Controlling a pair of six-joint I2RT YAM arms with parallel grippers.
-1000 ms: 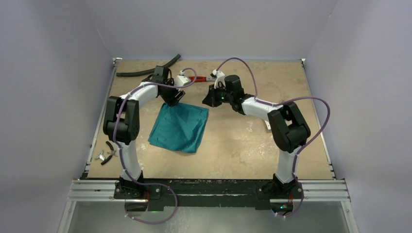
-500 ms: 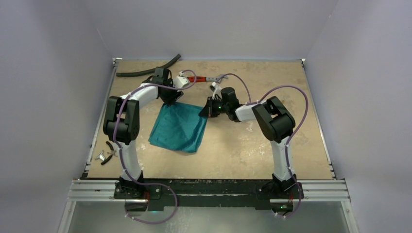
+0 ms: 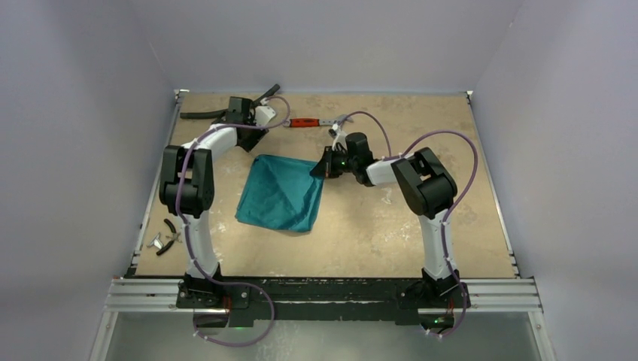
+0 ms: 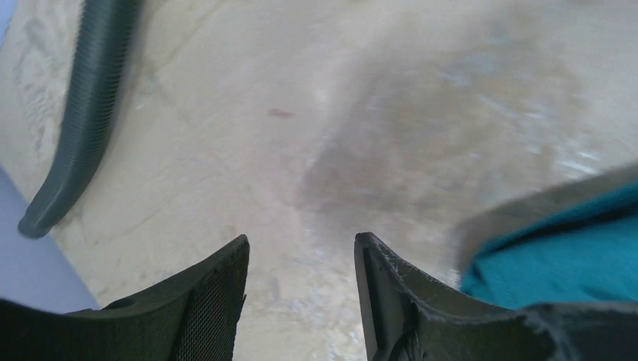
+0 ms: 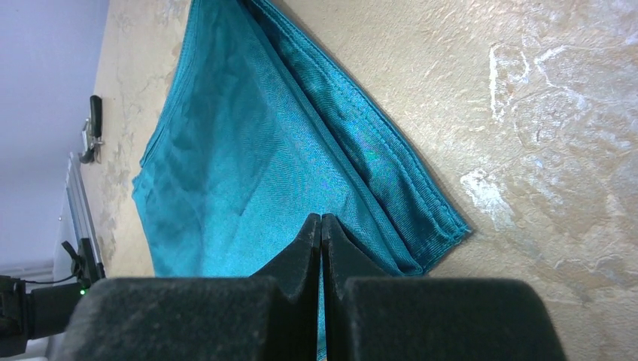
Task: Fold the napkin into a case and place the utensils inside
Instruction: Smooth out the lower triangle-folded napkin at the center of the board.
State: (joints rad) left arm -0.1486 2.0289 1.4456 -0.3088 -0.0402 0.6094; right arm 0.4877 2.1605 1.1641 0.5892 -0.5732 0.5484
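The teal napkin (image 3: 280, 194) lies folded on the table in the top view, its layered hemmed edges showing in the right wrist view (image 5: 248, 150). My right gripper (image 3: 320, 169) is at the napkin's far right corner, and its jaws (image 5: 321, 218) are pressed shut. My left gripper (image 3: 254, 139) is open and empty over bare table beyond the napkin's far left corner (image 4: 301, 248). An edge of the napkin (image 4: 557, 248) shows at the right of the left wrist view. The spoon and the wooden utensil do not show.
A black ribbed hose (image 3: 226, 111) lies at the far left, also in the left wrist view (image 4: 83, 113). A red-handled wrench (image 3: 305, 122) lies at the back middle. Small pliers (image 3: 167, 235) lie at the left edge. Walls enclose three sides.
My left gripper has moved away from the napkin's far left corner and drawn back toward the hose. My right gripper has come down to the far right corner, and the napkin shifted slightly right.
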